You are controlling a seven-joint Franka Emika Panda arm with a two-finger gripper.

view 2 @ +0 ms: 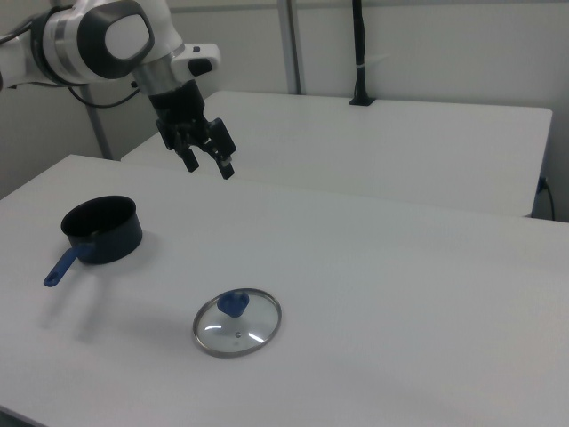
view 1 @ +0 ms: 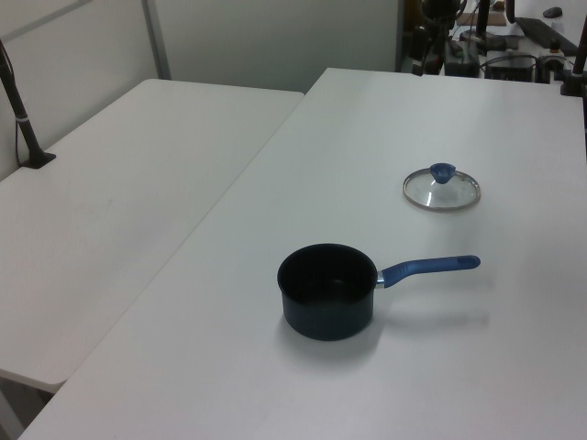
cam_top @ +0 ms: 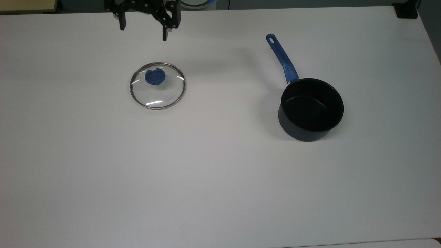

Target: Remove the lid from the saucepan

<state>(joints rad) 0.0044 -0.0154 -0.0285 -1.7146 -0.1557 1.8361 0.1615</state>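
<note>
Top view showed the lid (cam_top: 157,85) flat on the white worktop (cam_top: 220,179), well apart from the saucepan (cam_top: 311,109), whose black inside was empty. The end effector (cam_top: 143,29) hung above the worktop beyond the lid, fingers spread wide and holding nothing. Being glass, the lid looked stiff, slippery and fragile; its blue knob (cam_top: 154,76) seemed the best place to hold.

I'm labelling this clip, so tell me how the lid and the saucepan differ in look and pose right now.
The lid is a flat clear glass disc with a metal rim, while the saucepan is deep, dark and opaque. The lid has a short blue knob; the saucepan has a long straight blue handle. Both rest apart on the white table, the saucepan uncovered. The gripper hangs open, holding neither.
</note>
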